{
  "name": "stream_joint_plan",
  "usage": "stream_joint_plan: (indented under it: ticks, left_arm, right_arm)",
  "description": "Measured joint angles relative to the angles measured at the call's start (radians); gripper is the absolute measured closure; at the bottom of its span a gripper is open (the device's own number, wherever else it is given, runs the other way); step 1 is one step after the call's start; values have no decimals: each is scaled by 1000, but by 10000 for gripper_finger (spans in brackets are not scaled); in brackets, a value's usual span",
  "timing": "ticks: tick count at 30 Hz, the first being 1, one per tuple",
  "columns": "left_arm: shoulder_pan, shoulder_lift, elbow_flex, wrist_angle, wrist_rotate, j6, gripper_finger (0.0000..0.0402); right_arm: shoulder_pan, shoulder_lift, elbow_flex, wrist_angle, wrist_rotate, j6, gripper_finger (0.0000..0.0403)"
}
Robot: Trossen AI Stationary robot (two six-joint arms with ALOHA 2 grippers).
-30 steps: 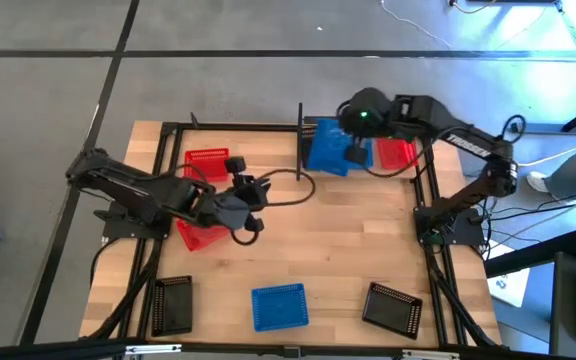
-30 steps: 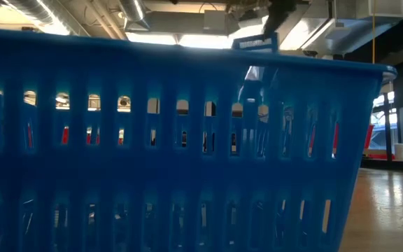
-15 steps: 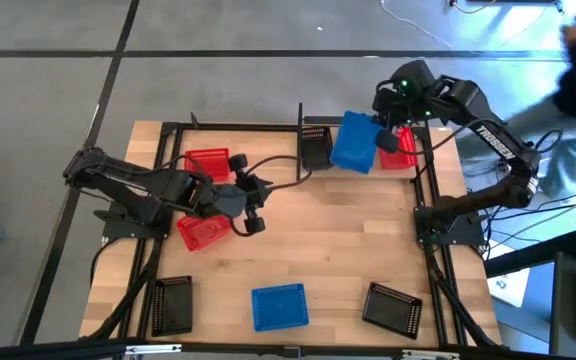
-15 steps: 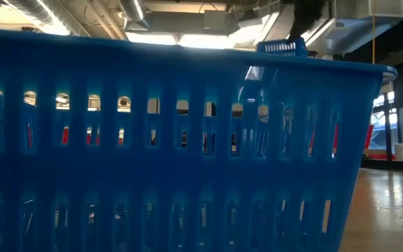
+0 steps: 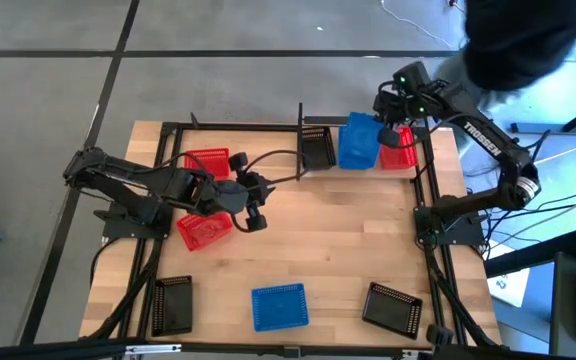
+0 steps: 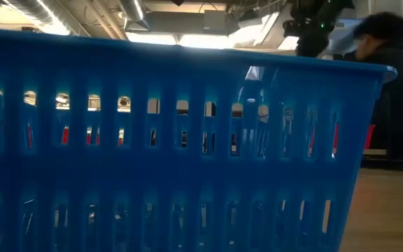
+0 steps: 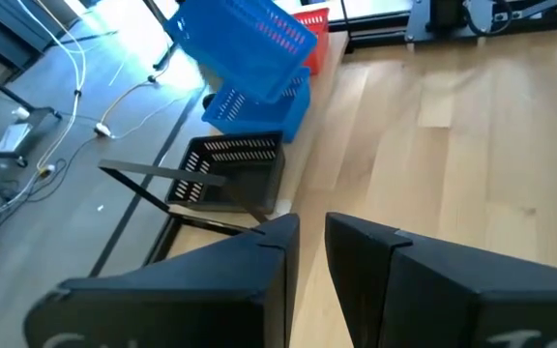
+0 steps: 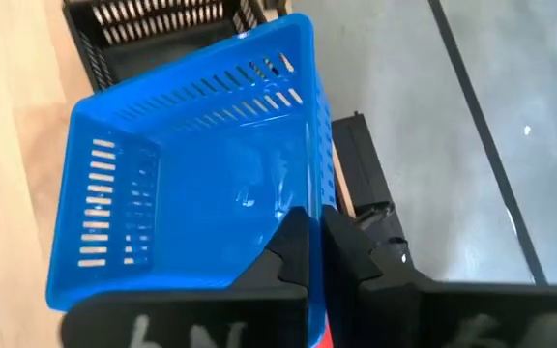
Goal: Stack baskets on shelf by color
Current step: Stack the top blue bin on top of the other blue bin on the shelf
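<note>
The right gripper (image 5: 386,133) was at about 1 o'clock over the table, its two fingers pinched together on the rim wall of a blue basket (image 5: 359,141) carried tilted above the shelf (image 5: 313,127). In the left wrist view this held basket (image 7: 245,43) hung clear above a second blue basket (image 7: 259,101) resting on the shelf, with a black basket (image 7: 230,172) just beside that one and a red basket (image 7: 309,39) on the far side. The right wrist view showed the fingers closed across one thin wall of the held basket (image 8: 196,184), one finger inside, one outside.

The left gripper (image 5: 251,192) waited near 9 o'clock of table centre, empty, its fingers close together with a narrow gap, beside two red baskets (image 5: 205,163).

Three baskets remained loose along the 6 o'clock edge: one blue (image 5: 279,305), two black (image 5: 173,304).

Handling judgement: the baskets appeared to be light, perforated plastic, with thin walls likely to flex slightly. A single-wall rim pinch lets the basket hang tilted, as observed. A grip at the middle of a short wall, near the top edge, should limit swing. Level the basket before nesting it into the blue one below; a tilted entry could catch a rim or a shelf post.
</note>
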Motion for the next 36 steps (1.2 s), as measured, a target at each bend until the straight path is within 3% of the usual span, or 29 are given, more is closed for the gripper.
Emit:
stream_joint_plan:
  ticks: [12, 21, 32, 36]
  left_arm:
    - [0, 0, 0, 1, 0, -18, 355]
    - [0, 0, 0, 1, -1, -17, 355]
    - [0, 0, 0, 1, -1, -17, 355]
    - [3, 0, 0, 1, -1, -34, 353]
  right_arm:
    - [-25, 0, -97, 60, -57, -48, 401]
    - [-25, 37, -98, 53, -58, -50, 352]
    - [-25, 49, -81, 96, 98, -45, 311]
    - [-20, 38, -7, 43, -33, 34, 309]
